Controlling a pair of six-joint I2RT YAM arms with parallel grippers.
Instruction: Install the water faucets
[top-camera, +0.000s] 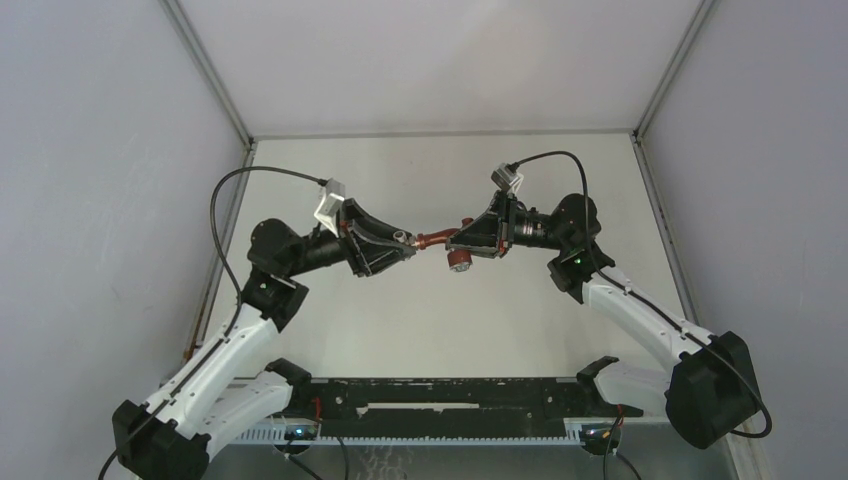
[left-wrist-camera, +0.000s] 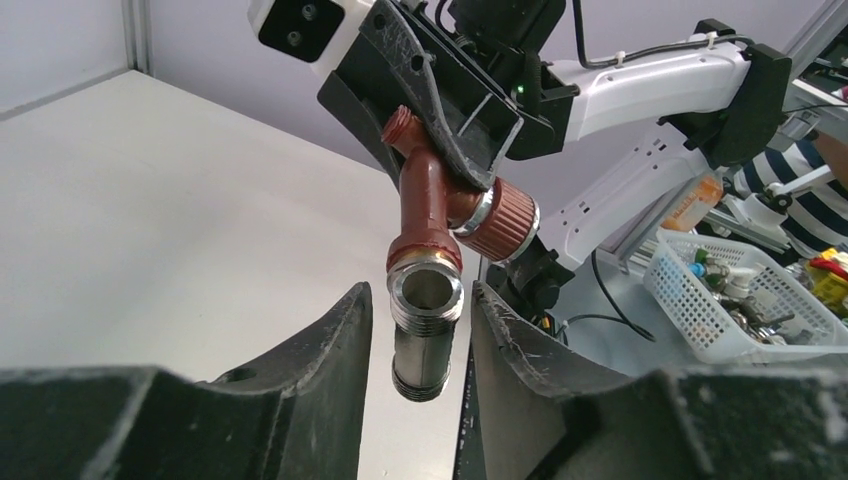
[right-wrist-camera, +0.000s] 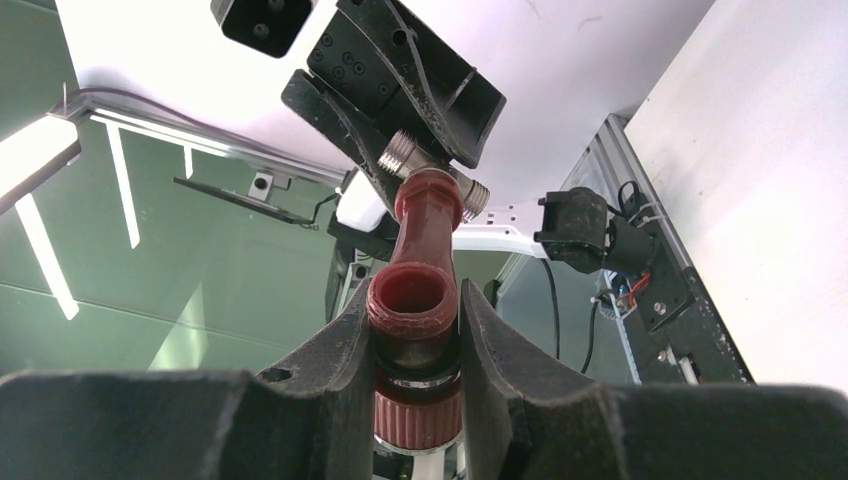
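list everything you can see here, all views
reddish-brown tap-shaped faucet with a ribbed knob: one, reddish-brown, in mid-air, centre of the top view
silvery threaded metal fitting: one, silver, at the faucet's pipe end; whether joined is unclear
white table: one, white, beneath both arms
white plastic mesh basket: one, white, holding small mixed parts, right side of the left wrist view
black rail: one, black, along the table's near edge
right gripper: one, black, shut on the faucet
left gripper: one, black, fingers either side of the fitting, grip unclear
arms: two, white and black, reaching inward
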